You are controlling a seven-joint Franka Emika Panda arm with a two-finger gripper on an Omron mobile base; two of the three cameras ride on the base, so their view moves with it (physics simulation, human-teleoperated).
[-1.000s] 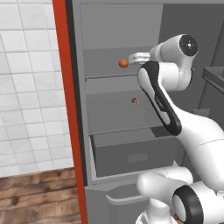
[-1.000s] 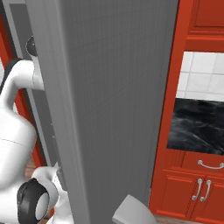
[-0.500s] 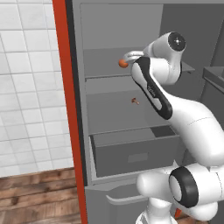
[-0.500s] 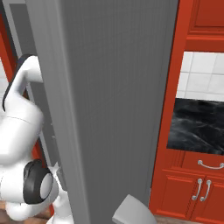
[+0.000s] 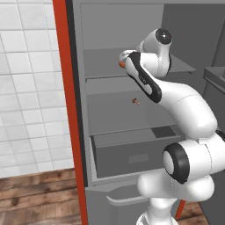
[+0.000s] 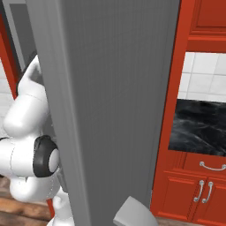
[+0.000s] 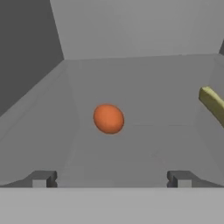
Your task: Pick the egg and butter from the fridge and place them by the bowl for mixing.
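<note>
The orange-brown egg lies on the fridge's upper shelf, straight ahead of my gripper and a short way beyond its tips. The jaws stand wide open with nothing between the fingertips. In the left base view the hand reaches into the open fridge at upper-shelf height and covers part of the egg. The pale yellow butter lies on the same shelf, to the right of the egg, cut off by the frame edge. The bowl is out of view.
A small reddish-brown item sits on the shelf below. A grey drawer stands under it. The grey fridge door rises close on the arm's right, with red cabinets beyond it.
The hand has pushed further into the fridge toward the egg and now hides part of it. The jaws have stayed wide open.
</note>
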